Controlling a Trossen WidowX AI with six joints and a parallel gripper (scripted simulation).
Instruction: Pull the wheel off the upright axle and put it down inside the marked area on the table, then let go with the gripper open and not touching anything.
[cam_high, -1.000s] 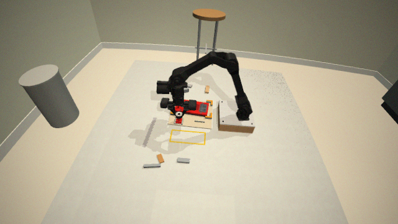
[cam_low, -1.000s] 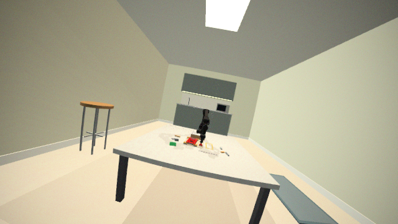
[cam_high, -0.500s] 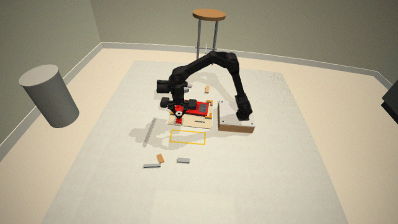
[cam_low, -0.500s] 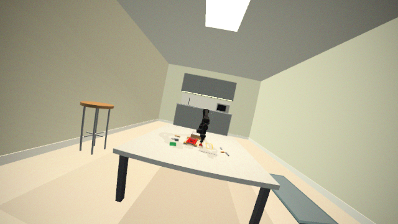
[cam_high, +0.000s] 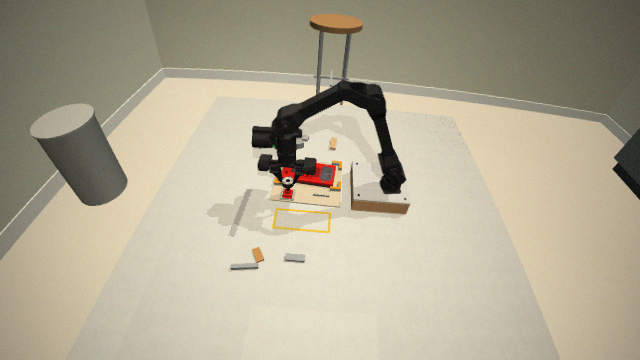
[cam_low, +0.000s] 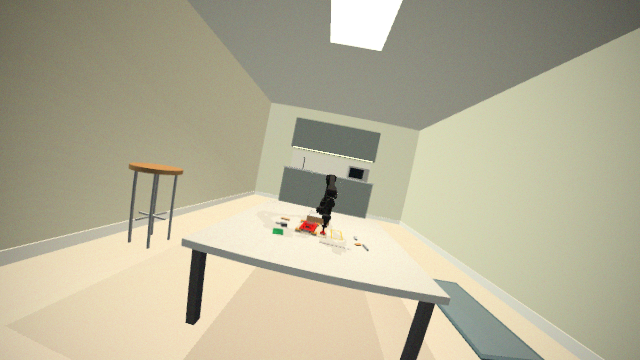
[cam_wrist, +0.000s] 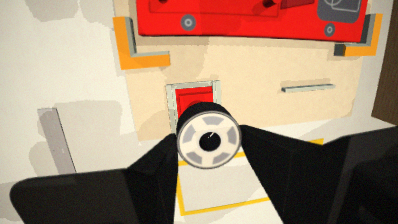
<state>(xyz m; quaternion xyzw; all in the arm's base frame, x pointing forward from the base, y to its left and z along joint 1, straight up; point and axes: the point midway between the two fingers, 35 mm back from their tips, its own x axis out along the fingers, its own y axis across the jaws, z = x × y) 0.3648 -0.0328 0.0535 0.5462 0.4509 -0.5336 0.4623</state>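
Arm (cam_high: 350, 97) arched — jaws clamped, downward

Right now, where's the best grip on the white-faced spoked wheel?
Across its black rim, from above: the white spoked wheel lies face-up over the red axle block, so only its round sides are exposed. The gripper already clamps it there, one finger on each side.

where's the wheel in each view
Top: the wheel sits at frame centre-left, in the pincer above the red block.
Exterior: too small to make out, hidden at the arm's tip.
Wrist: the wheel is at centre, clamped between black fingers.
Shared landmark: yellow marked area, beside it.
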